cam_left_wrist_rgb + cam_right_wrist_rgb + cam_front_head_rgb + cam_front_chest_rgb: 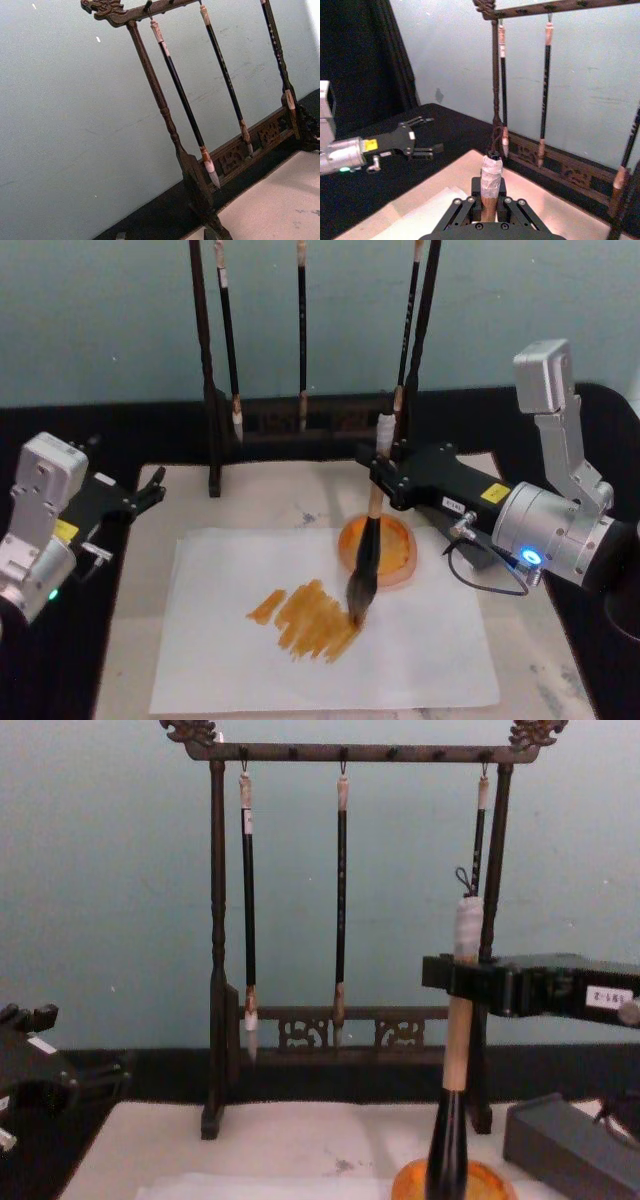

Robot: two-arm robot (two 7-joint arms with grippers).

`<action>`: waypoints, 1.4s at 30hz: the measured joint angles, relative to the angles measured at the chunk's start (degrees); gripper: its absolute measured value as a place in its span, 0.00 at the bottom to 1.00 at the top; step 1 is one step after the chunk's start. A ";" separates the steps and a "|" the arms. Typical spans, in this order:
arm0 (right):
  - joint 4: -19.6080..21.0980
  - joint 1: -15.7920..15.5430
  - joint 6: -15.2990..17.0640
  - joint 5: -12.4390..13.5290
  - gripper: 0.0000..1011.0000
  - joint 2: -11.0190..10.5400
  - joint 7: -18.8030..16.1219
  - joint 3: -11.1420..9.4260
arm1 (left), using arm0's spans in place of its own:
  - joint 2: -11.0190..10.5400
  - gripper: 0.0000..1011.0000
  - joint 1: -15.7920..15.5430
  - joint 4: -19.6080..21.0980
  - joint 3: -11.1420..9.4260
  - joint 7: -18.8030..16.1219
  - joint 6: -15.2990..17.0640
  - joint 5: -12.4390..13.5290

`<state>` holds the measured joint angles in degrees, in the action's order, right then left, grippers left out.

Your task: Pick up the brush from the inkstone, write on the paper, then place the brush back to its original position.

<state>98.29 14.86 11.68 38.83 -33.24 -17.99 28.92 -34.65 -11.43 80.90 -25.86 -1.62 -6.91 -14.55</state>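
Brush (367,558), thick, pale-handled, upright, clamped in fingers of right gripper (381,473), bristles on white paper (430,650) beside orange inkstone (400,558); left gripper (156,488) idle, fingers apart.

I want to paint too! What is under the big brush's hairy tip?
The paper, with orange-brown strokes beside the tip of the brush. The right gripper holds the brush there. The spot right beneath the tip is covered, so that is hidden.

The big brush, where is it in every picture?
Head view: the brush stands mid-picture, bristles at the orange strokes on the paper.
Chest view: lower right, upright.
Right wrist view: its white-wrapped top, in the right gripper.
Left wrist view: the wooden rack, the landmark every view shares.
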 joint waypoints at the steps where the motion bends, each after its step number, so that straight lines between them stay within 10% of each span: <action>1: 0.23 -0.09 0.10 -0.03 0.16 0.04 -0.13 -0.07 | 0.00 1.00 0.00 0.00 0.00 0.00 0.00 0.00; 21: 5.93 -2.65 1.57 -0.60 0.16 1.04 -3.83 0.46 | 0.00 1.00 0.00 0.00 0.00 0.00 0.00 0.00; 42: 0.57 -1.70 2.17 0.15 0.16 2.41 -3.13 -0.31 | 0.00 1.00 0.00 0.00 0.00 0.00 0.00 0.00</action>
<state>98.86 13.16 13.85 38.98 -30.83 -21.13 28.61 -34.65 -11.43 80.90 -25.86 -1.62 -6.91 -14.55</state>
